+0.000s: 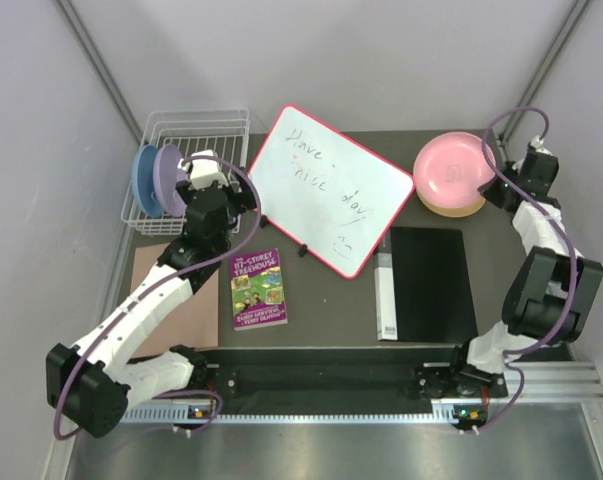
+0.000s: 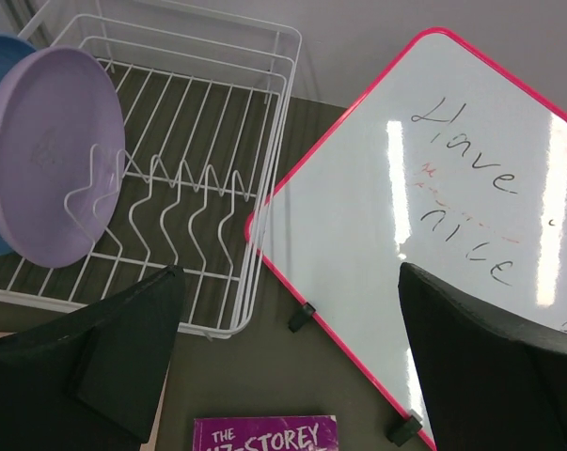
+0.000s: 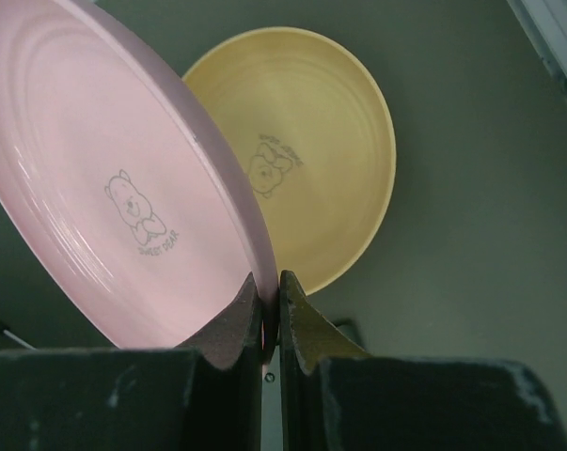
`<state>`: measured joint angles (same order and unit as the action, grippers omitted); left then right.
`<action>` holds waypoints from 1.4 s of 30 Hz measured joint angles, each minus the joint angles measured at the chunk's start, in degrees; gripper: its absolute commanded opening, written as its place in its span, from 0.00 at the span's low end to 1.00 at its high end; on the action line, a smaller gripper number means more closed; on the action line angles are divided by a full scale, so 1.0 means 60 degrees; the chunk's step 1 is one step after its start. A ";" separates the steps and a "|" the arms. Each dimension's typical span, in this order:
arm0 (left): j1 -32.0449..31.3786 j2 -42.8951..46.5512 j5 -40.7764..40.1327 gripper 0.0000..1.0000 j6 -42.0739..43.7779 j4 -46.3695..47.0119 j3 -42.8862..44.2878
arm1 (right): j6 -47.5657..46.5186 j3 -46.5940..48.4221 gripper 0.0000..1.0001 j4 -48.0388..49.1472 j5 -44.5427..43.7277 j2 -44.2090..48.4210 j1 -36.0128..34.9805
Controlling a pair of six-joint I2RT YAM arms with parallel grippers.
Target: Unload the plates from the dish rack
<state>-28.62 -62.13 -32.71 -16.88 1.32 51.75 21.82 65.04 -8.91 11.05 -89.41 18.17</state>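
From above, the white wire dish rack sits at the table's far left. The lavender plate and the blue plate stand on edge at its left end, faces turned sideways toward the red-framed whiteboard. At the far right, the pink plate hangs over the yellow-orange plate. In the left wrist view, the left gripper gapes wide and empty near the rack, with both plates upright among the tines. In the right wrist view, the right gripper pinches the pink plate's rim, holding it tilted above the yellow-orange plate, which lies flat.
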 measured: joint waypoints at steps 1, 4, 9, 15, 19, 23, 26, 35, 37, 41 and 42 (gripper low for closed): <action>0.0004 0.0000 -0.0066 0.99 0.0051 0.0000 -0.0004 | 0.0018 0.0004 0.00 -0.0004 0.0058 -0.0186 0.0076; 0.0000 0.0000 -0.0229 0.99 0.0146 0.0004 -0.0004 | 0.0084 0.0193 0.00 0.0000 0.0288 -0.0849 0.0364; 0.0004 0.0000 -0.0390 0.99 0.0331 0.0025 -0.0025 | 0.0149 0.0678 0.03 0.0058 0.0637 -0.1891 0.0627; 0.0004 0.0000 -0.0532 0.99 0.0419 0.0084 -0.0047 | 0.0229 0.1056 0.09 0.0044 0.1038 -0.2608 0.0619; 0.0004 0.0000 -0.0535 0.99 0.0444 0.0098 -0.0051 | 0.0288 0.1293 0.13 0.0022 0.1151 -0.2900 0.0623; 0.0004 0.0000 -0.0532 0.99 0.0448 0.0102 -0.0051 | 0.0302 0.1559 0.18 0.0011 0.1147 -0.3133 0.0623; 0.0004 -0.0004 -0.0532 0.99 0.0448 0.0102 -0.0051 | 0.0357 0.1727 0.36 0.0029 0.1173 -0.3315 0.0623; 0.0076 -0.0098 -0.0685 0.99 0.0641 0.0186 -0.0051 | 0.0368 0.1749 0.69 -0.0051 0.1053 -0.3344 0.0623; 0.0146 -0.0270 -0.0860 0.99 0.0860 0.0255 -0.0051 | 0.0317 0.1705 0.70 -0.0178 0.0849 -0.3198 0.0619; 0.0667 -0.0710 -0.1060 0.99 0.1315 0.0317 -0.0047 | 0.0117 0.1242 0.71 -0.0495 0.0244 -0.2055 0.0594; 0.0911 -0.0823 -0.1024 0.98 0.1355 0.0321 -0.0044 | 0.0080 0.1093 0.72 -0.0535 0.0113 -0.1657 0.0550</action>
<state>-23.16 -67.07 -38.85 -8.75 3.25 51.48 22.31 71.59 -12.12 11.73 -99.35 21.47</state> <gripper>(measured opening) 0.990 0.705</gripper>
